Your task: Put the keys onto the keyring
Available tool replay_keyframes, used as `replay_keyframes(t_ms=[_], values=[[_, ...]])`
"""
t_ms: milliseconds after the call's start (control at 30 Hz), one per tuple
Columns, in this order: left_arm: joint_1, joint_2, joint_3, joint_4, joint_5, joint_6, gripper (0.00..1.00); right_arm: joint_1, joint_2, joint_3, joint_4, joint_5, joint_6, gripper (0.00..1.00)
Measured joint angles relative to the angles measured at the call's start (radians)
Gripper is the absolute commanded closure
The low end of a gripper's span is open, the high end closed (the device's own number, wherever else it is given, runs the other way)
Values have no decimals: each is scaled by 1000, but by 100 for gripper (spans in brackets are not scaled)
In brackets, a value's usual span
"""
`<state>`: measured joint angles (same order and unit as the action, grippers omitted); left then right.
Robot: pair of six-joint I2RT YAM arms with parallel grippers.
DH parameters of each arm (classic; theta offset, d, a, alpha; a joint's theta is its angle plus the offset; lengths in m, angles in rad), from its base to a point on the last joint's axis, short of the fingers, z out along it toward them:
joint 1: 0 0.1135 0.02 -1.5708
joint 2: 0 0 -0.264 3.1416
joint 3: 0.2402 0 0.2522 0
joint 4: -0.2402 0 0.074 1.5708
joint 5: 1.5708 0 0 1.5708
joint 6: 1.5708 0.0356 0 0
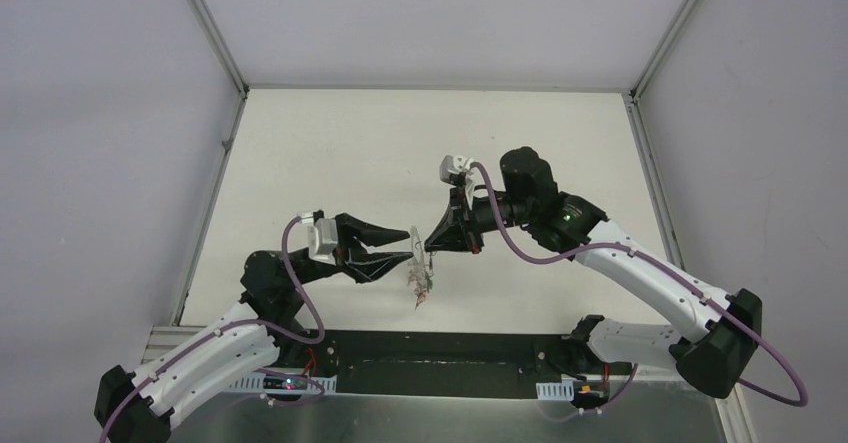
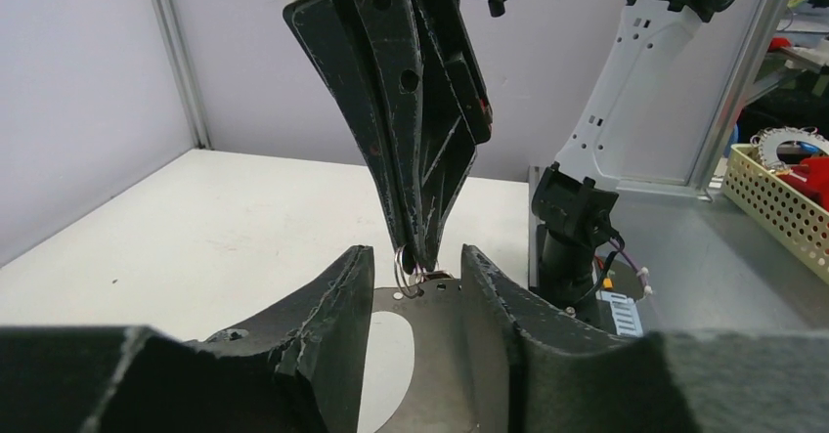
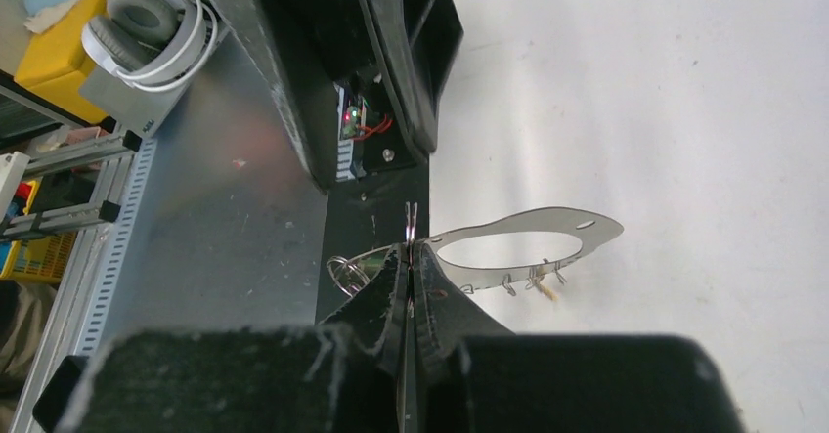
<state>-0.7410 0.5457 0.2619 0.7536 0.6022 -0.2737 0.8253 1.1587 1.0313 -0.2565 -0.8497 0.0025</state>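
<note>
Several keys (image 1: 420, 288) dangle from keyring (image 3: 547, 221) above table (image 1: 300, 163) | left pincer (image 1: 408, 244) open at keyring | right pincer (image 3: 409, 257) clenched on small ring (image 3: 411, 218) at keyring

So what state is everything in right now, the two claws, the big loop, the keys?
left claw: open at the keyring, not holding it.
right claw: shut, pinching a small ring at the keyring's edge.
keyring: up in the air, held by the right claw.
keys: dangling from the keyring.
</note>
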Motion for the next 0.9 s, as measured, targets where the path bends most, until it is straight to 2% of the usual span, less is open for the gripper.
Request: replay_keyframes(t_ms=[267, 500, 700, 900], values=[[0, -38, 92, -217, 7, 63, 61, 0, 22, 119, -253, 50, -122, 100], [0, 91, 205, -378, 91, 111, 67, 4, 113, 250, -504, 115, -232, 100], [0, 224, 257, -439, 156, 119, 69, 26, 186, 332, -686, 170, -307, 100], [-19, 257, 257, -455, 178, 124, 72, 38, 210, 347, -758, 187, -327, 100]])
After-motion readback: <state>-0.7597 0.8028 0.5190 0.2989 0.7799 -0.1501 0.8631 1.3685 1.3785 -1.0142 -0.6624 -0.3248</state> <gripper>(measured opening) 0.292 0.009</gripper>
